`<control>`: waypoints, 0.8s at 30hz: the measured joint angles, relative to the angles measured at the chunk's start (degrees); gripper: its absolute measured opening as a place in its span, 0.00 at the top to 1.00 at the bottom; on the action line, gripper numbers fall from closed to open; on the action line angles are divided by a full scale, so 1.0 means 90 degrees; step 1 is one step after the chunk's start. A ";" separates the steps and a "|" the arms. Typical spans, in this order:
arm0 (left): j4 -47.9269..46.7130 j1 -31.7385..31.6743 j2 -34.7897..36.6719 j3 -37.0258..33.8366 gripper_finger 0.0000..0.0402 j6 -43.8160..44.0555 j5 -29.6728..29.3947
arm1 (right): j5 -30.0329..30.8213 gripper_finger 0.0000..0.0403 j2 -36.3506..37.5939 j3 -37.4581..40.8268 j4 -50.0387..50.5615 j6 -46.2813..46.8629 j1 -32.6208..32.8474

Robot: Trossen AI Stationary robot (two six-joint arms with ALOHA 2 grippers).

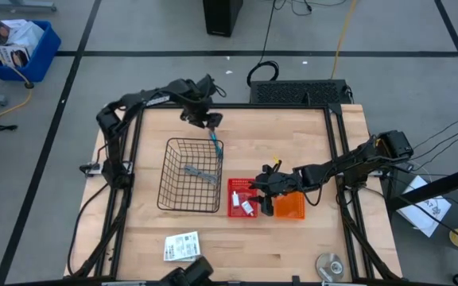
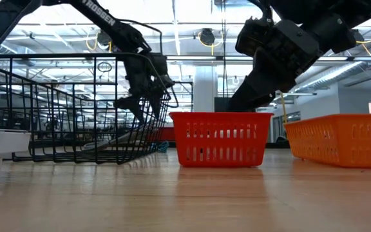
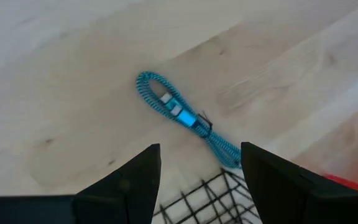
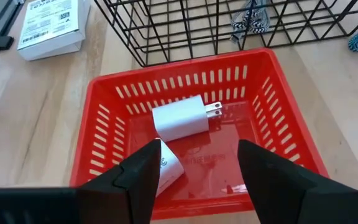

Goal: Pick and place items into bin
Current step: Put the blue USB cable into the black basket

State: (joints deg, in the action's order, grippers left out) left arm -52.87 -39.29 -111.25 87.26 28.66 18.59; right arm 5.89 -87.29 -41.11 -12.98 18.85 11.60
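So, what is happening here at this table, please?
Two robot arms are sorting small items. The left gripper hangs open above a blue braided cable that lies on the table beside the black wire basket, which already holds a grey cable. The right gripper is open over the red basket, where two white chargers lie. Neither gripper holds anything.

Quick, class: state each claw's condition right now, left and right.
Left claw: open, empty, above the blue braided cable beside the black wire basket.
Right claw: open, empty, over the red plastic basket with two white chargers.
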 joint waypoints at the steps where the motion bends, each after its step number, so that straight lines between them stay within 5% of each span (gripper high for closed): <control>1: 0.0011 0.0033 -0.0017 0.0000 0.43 0.0014 -0.0107 | -0.0002 0.49 0.0000 0.0003 -0.0001 0.0022 0.0000; 24: 0.0256 0.0678 -0.0542 -0.0046 0.43 0.0470 -0.0905 | -0.0019 0.49 -0.0002 0.0010 -0.0056 0.0146 0.0008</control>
State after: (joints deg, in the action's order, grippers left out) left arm -50.56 -33.19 -116.13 86.85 32.88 10.44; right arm 5.72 -87.30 -41.01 -13.49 20.16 11.67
